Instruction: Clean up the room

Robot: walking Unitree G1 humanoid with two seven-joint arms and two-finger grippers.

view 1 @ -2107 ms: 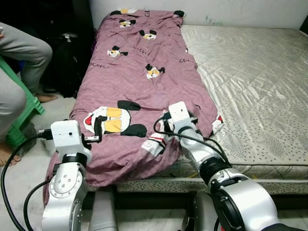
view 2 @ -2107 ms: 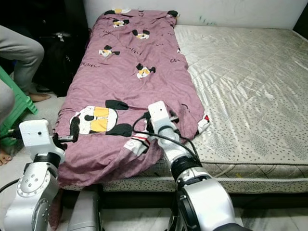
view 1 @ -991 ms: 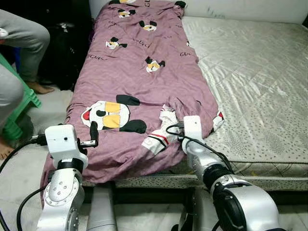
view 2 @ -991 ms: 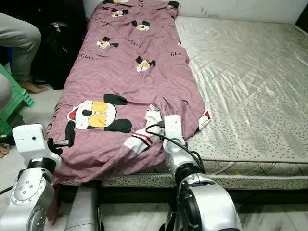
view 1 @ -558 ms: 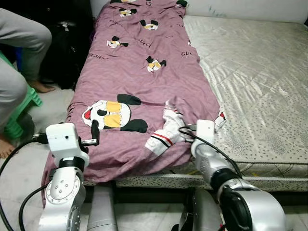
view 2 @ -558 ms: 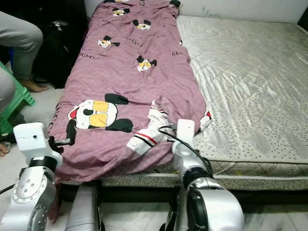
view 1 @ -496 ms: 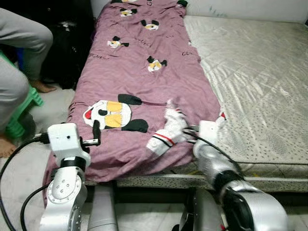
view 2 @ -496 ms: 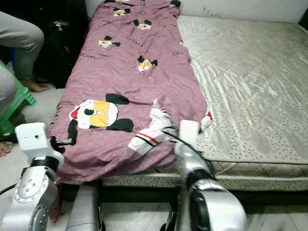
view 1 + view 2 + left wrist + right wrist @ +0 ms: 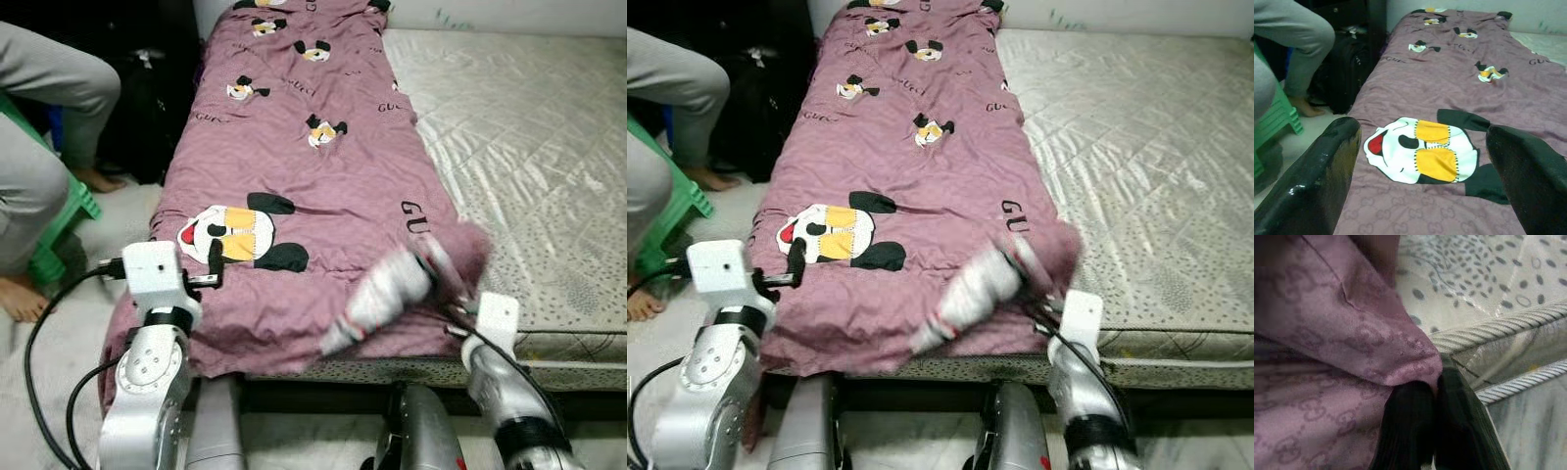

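Purple quilt (image 9: 313,186) runs lengthwise toward 12 o'clock along the bed (image 9: 549,147), its near corner clenched in the right gripper (image 9: 1425,426) at the mattress edge; the left gripper (image 9: 214,262), fingers spread and empty, hovers at 9 o'clock.

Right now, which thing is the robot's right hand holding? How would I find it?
Look at the big bed with the bare cream mattress. Along its left side lies a purple blanket printed with cartoon mice. The right gripper has its black fingers pinched on that blanket's near corner at the mattress edge; it is the one cloth on the bed.
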